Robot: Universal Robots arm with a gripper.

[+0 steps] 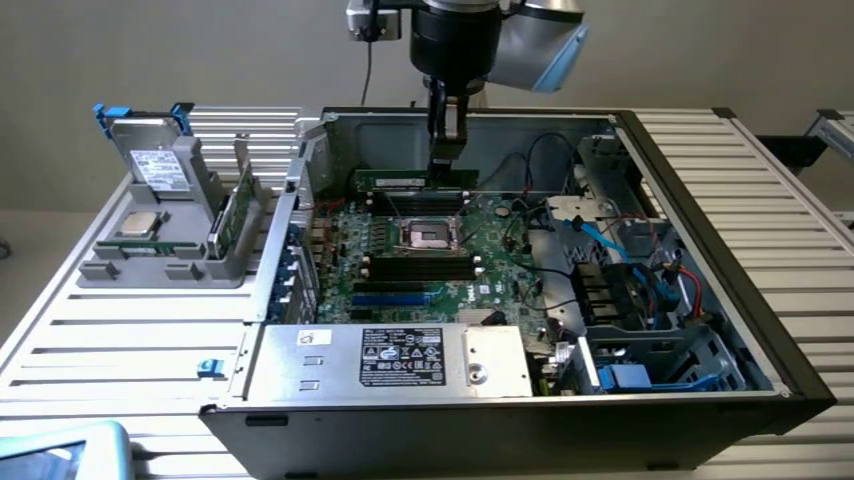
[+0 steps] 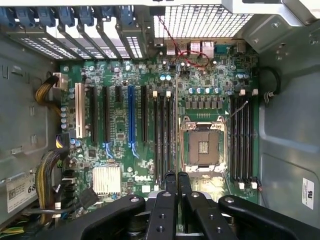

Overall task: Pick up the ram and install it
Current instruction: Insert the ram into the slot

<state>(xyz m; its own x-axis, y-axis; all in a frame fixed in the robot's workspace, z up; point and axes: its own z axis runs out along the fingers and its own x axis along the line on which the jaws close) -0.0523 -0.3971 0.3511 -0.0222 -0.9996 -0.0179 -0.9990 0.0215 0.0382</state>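
- While the gripper [image 1: 447, 155] hangs inside the open case [image 1: 694, 200], its fingers are clamped on the ram [image 1: 400, 181]. They pinch the top edge, off-centre toward the exterior view's right.
- The pick-up looks done: the ram is carried level, with its long side running the same way as the slots.
- It sits over the motherboard [image 1: 400, 290], on the far side of the socket [image 1: 430, 234] in the exterior view, just above the far slots [image 1: 414, 207].
- In the wrist view its edge is a thin line running out from between the fingers, close beside the slots next to the socket.
- Both banks, the near slots [image 1: 420, 266] included, look bare.
- Installing is what remains, by my judgement: the ram stands too high to be seated. I cannot tell whether its lower edge touches a slot.
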